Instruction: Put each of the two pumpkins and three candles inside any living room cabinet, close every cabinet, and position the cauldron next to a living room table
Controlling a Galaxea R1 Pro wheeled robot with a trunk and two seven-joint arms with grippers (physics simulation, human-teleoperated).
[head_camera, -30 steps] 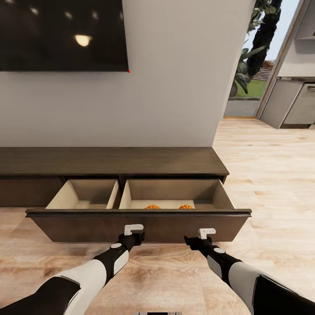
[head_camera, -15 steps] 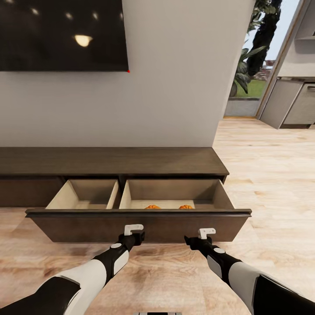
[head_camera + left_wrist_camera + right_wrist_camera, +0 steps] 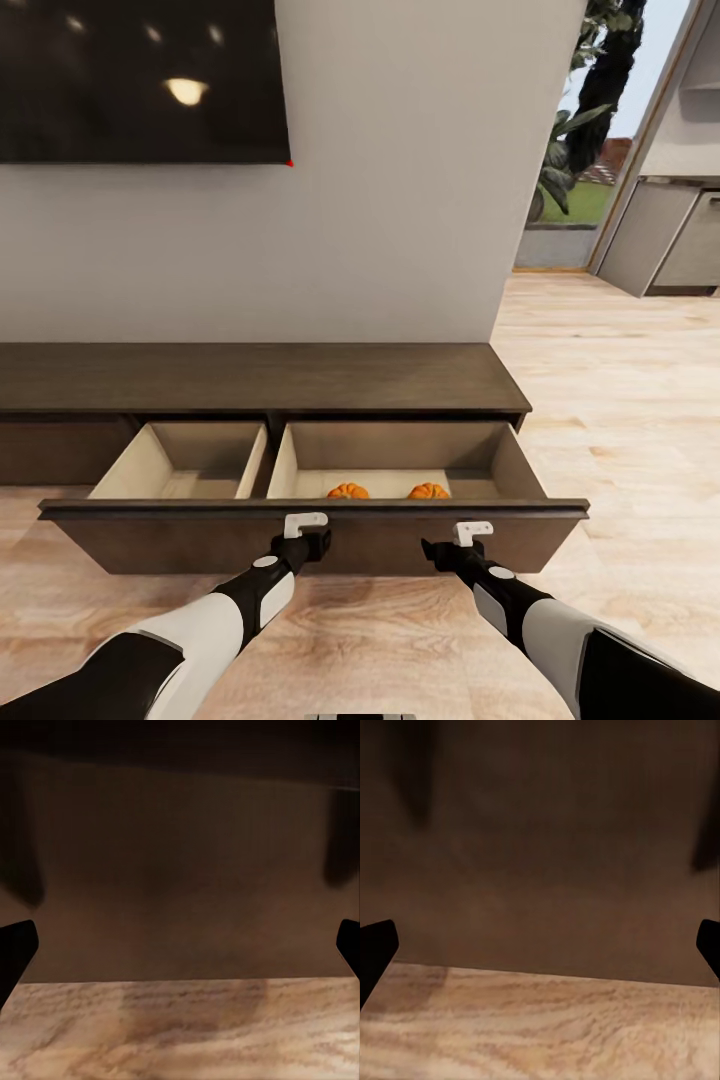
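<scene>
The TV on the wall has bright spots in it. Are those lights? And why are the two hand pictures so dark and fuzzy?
Head view: the dark TV screen mirrors glowing spots, which look like room lights. Left wrist view: the brown drawer front sits very close, so it looks soft and shadowy. Right wrist view: the same, with a dim patch on the floor beneath it.
</scene>
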